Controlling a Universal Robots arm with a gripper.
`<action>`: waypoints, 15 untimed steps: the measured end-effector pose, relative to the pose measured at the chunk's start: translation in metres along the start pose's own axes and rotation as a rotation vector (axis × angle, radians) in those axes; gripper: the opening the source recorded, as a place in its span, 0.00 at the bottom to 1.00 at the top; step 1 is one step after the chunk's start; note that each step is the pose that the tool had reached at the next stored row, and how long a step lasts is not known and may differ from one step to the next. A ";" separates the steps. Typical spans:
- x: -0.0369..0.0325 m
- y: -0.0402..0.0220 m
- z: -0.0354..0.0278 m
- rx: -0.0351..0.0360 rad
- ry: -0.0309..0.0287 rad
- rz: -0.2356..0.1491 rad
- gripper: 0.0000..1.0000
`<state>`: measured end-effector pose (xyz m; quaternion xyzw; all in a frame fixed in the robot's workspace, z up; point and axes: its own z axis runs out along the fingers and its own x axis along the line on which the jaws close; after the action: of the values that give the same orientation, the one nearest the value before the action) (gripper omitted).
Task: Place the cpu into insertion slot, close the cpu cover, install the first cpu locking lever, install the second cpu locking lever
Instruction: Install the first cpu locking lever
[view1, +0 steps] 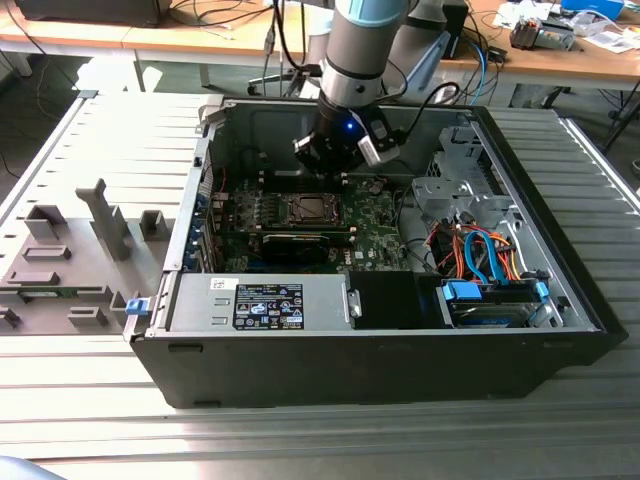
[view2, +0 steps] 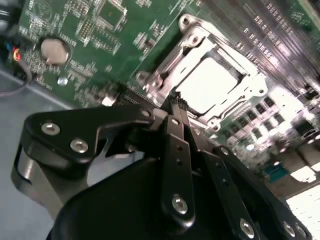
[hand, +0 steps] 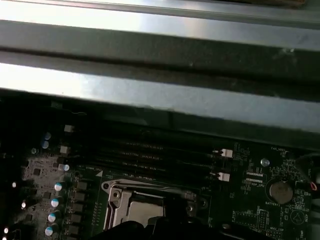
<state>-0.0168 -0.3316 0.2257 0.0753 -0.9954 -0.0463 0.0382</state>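
End effector (view1: 335, 170) hangs inside the open case (view1: 560, 290), over the far part of the green board (view1: 385, 225), just beyond the slot (view1: 312, 209) in the exterior view. In the second wrist view the end effector (view2: 176, 100) has its two black fingers (view2: 176, 150) pressed together to a narrow tip, nothing seen betw them, tip just at the socket's edge; can't tell if it touches the metal.

Cpu (view2: 212, 82) sits in the slot (view2: 150, 82), pale silver top showing. Cover (view2: 235, 60) lies down flat around it, silver frame w/ square cut-out. In the first wrist view the cover (hand: 116, 197) and cpu (hand: 142, 210) show partly, the rest hidden by the dark end effector body. Levers: can't tell their state.

Round coin cell (view2: 54, 51) on the board, well apart from the socket; also in the first wrist view (hand: 281, 190), near the memory slots (hand: 150, 152).

In the exterior view: black card (view1: 295, 245) near side of the socket, silver power box (view1: 260, 300) at the case's near wall, orange and blue cables (view1: 480, 250) to the exterior view's right. Case sits on a ribbed grey table (view1: 120, 140), grey fixture blocks (view1: 60, 260) on the exterior view's left
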 end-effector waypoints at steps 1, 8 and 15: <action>0.0007 -0.0050 -0.0002 0.0016 0.0003 0.000 0.11; 0.0039 -0.0255 -0.0016 0.0105 0.0018 0.001 0.11; 0.0047 -0.0272 -0.0078 0.0106 0.0018 0.001 0.11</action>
<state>-0.0168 -0.3598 0.2311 0.0751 -0.9956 -0.0410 0.0387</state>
